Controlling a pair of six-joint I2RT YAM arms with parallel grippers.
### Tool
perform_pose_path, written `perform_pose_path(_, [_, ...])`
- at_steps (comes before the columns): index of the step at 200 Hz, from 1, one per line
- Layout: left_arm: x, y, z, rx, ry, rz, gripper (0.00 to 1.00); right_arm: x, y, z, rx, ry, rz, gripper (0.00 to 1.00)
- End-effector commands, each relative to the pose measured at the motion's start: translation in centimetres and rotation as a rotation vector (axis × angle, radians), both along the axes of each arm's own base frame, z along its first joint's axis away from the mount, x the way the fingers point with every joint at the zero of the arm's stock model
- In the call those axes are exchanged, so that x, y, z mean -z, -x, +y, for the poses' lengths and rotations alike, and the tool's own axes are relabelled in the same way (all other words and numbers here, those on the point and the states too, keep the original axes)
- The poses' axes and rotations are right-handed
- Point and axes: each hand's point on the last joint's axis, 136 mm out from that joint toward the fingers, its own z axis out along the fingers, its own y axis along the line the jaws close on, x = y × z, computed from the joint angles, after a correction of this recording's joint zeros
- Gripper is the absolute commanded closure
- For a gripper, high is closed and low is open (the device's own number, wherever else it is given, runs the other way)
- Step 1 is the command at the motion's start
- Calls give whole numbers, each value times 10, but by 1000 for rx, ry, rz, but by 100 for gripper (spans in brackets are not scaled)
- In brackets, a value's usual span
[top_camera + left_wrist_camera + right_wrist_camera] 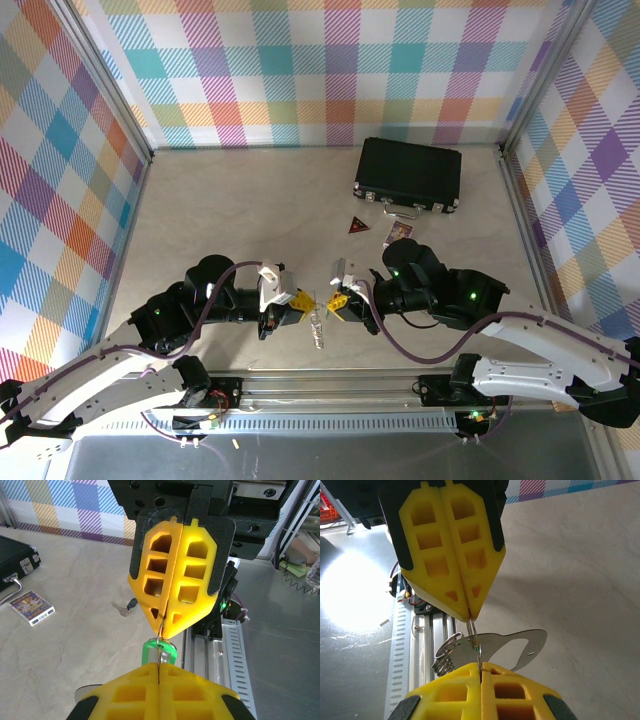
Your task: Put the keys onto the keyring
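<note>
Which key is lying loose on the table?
The black-headed key, flat on the table. The green-headed key is raised, at the keyring pinched between left gripper and right gripper.

A black case point(408, 175) lies at the back of the pale table point(230, 210), right of centre. Just before it sit a dark red triangle point(358, 226) and a small card point(398, 233), possibly printed with a picture.

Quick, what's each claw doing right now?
Left claw: closed, pinching the thin keyring.
Right claw: closed, pinching the same keyring from the opposite side.
</note>
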Motion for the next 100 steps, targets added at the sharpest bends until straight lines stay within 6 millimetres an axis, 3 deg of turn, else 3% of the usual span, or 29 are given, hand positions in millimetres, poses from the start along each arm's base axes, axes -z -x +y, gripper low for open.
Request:
perform_pose_path(1, [-19,4,-1,22,46,-46,100,-11,-1,4,-8,-35,-5,100])
perform_pose_path(100, [-18,4,0,17,44,-44,100,-12,3,-3,-3,-35,-1,100])
